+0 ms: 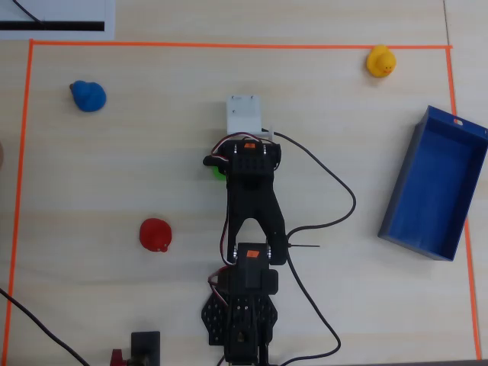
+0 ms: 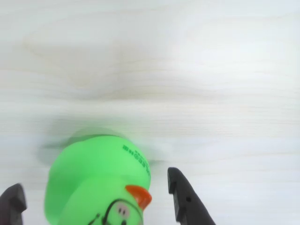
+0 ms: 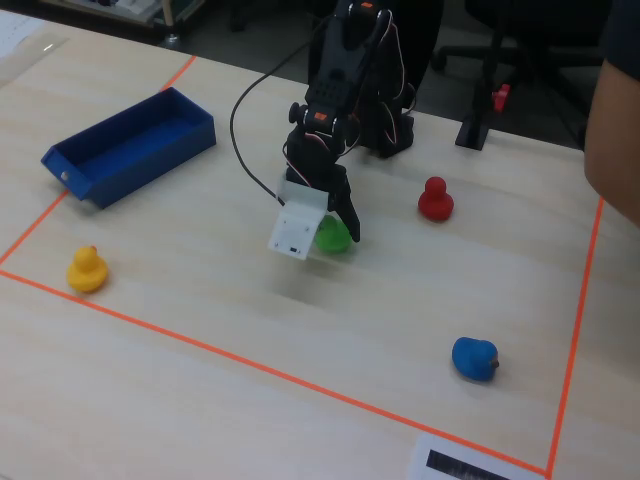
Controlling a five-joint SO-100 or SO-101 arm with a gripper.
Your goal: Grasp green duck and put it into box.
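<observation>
Sitting right between the two dark jaws in the wrist view, the small bright green rounded toy duck (image 2: 96,180) with its orange-red beak rests on the pale wooden table (image 2: 187,70), and the black two-finger gripper (image 2: 93,194) is spread wide around it, neither jaw clearly touching. Well clear of the jaws, the dark blue rectangular open-top box (image 1: 435,183) waits at the overhead view's right, with a red duck (image 1: 155,234), yellow duck (image 1: 380,61) and blue duck (image 1: 88,96) scattered farther off.
</observation>
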